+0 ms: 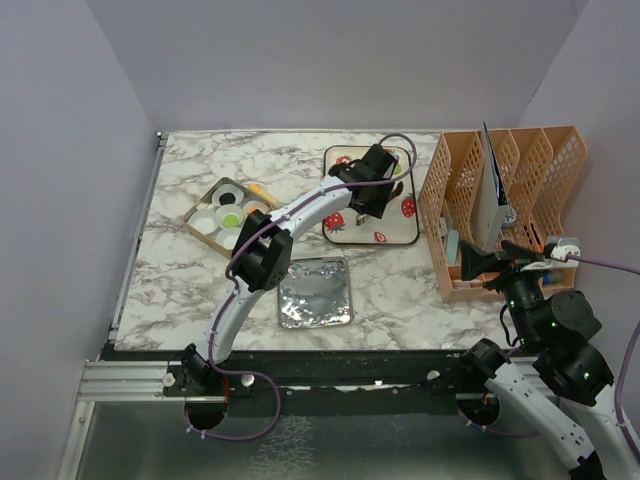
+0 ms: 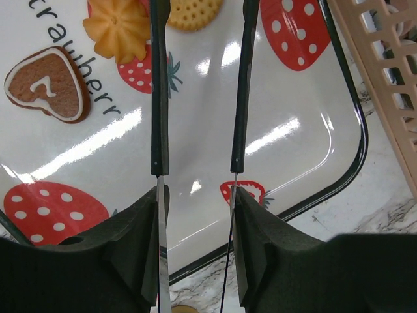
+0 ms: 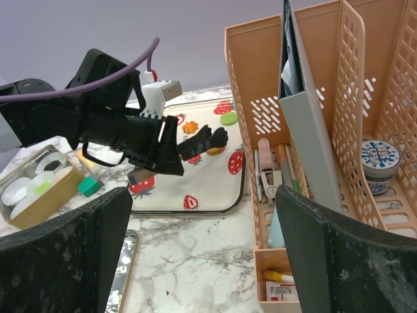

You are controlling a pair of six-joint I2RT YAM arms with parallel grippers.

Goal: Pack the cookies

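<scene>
My left pincer [image 3: 220, 139] hangs over the strawberry tray [image 2: 306, 163], jaws parted and holding a pair of black-tipped metal tongs. The cookies [image 2: 117, 26] lie toward the tongs' tips. A round biscuit [image 2: 192, 10] sits under the gap there, an orange flower cookie just outside one arm of the tongs, and a brown heart cookie [image 2: 47, 83] farther to that side. More cookies rest in the paper cups of the wooden box [image 1: 200, 222], well apart. My right pincer [image 3: 202, 251] is spread wide and empty beside the orange organiser [image 3: 365, 98].
</scene>
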